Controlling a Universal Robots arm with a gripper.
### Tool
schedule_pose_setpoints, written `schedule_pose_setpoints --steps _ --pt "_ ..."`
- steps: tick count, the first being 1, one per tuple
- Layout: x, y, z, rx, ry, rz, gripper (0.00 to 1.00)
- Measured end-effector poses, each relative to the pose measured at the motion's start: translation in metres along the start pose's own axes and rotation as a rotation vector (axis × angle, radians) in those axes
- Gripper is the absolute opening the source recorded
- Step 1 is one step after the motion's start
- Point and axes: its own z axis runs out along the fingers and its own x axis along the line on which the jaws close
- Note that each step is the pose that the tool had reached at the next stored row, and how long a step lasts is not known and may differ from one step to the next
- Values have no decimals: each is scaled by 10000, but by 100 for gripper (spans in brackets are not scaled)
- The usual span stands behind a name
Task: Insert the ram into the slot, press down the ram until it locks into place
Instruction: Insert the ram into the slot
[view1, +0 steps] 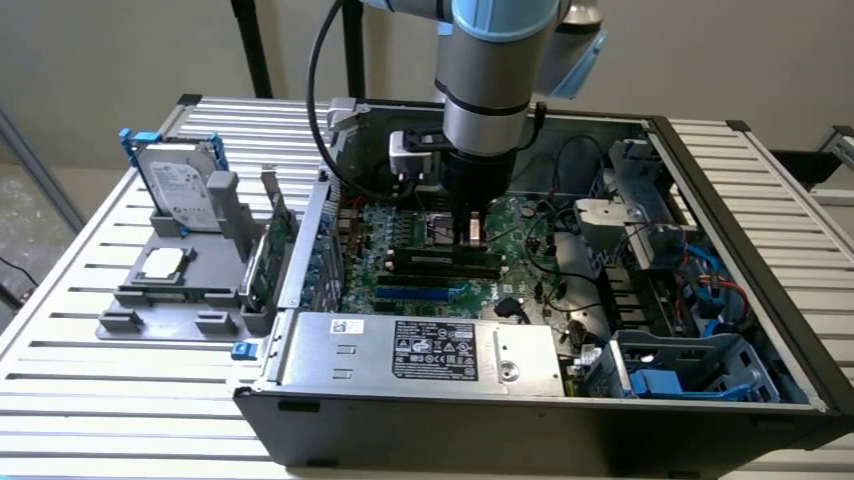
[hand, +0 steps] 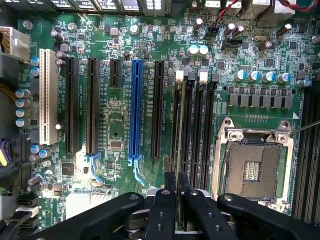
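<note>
The ram (hand: 180, 145) stands edge-on to the wrist camera, so its chips and label are hidden, and its near end is covered by the claw (hand: 178, 181). How deep it sits in the slot (hand: 175, 120) cannot be told. In the exterior view the arm (view1: 497, 60) is cut off by the top edge.

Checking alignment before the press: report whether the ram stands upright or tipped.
Upright: the ram shows edge-on as a thin straight strip, clamped in the gripper. How deep it sits: cannot tell.
</note>
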Motion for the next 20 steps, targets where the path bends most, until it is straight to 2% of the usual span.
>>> schedule_pose_setpoints --steps 6,20 --pt "0 0 -1 -1 38 -60 13" --pt "0 1 24 20 40 -34 13"
